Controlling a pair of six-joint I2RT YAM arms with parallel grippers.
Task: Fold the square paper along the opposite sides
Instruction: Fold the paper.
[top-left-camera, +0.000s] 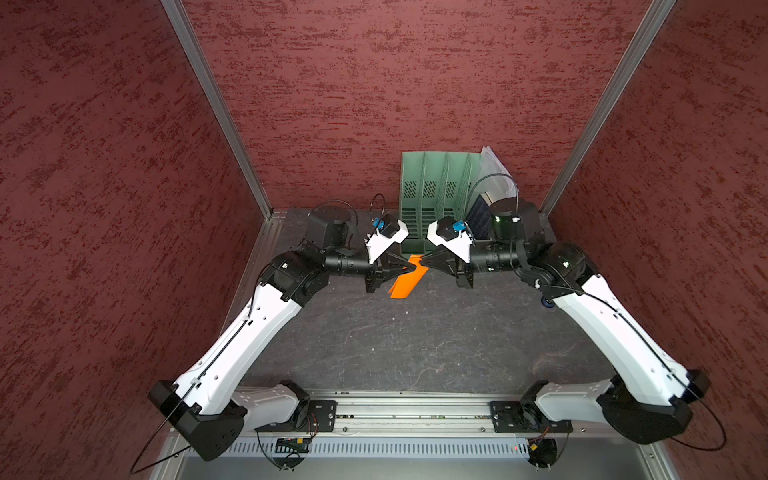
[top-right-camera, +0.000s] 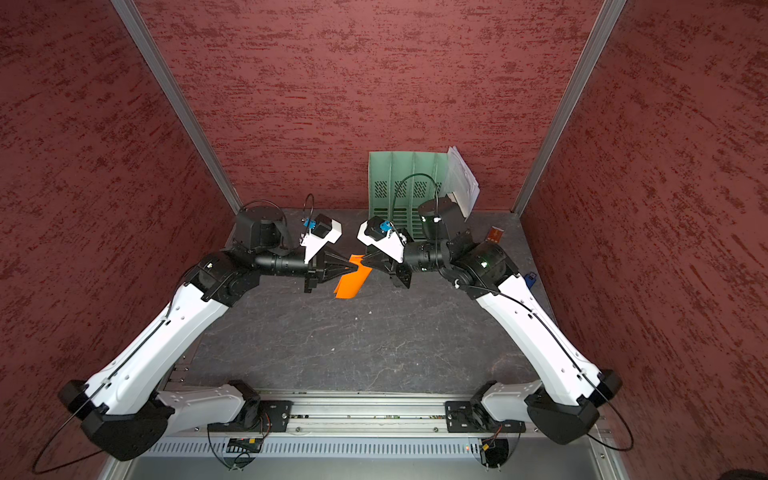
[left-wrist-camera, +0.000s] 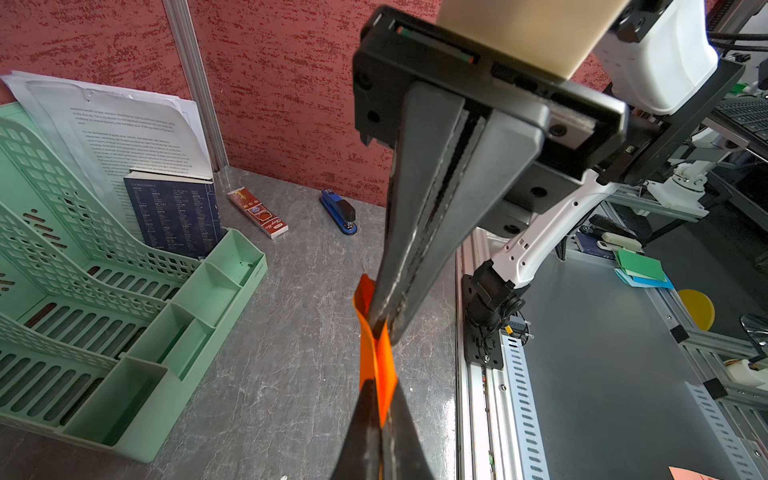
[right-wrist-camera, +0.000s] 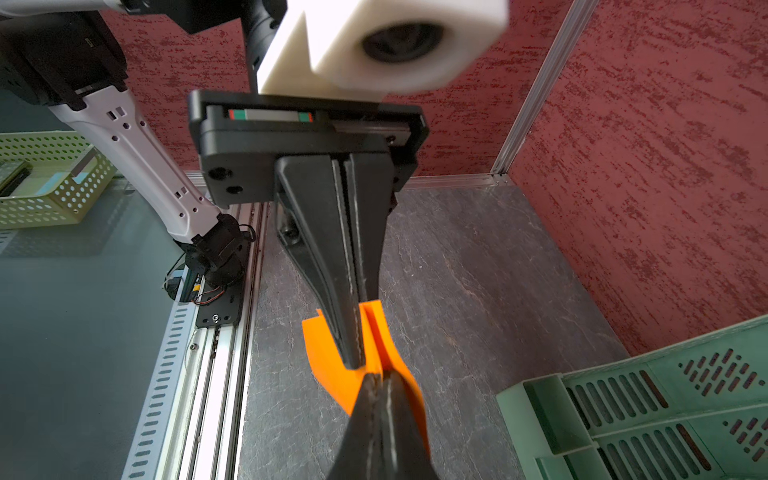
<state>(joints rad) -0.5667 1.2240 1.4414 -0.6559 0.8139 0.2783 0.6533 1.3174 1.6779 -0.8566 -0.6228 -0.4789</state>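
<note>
Pinching the square paper near the frame's centre, the left end effector and right end effector are clamped on it tip to tip; best, I judge, to keep edges matched while creasing in mid-air.

The cell is enclosed on three sides by dark red, rough-textured wall panels, joined at the rear corners by silver aluminium posts. The lower middle of both top views is filled by a grey, marbled, stone-look tabletop. A pale green perforated plastic file rack is set against the rear wall, right of centre. A slotted silver metal rail is run along the bottom edge.
</note>
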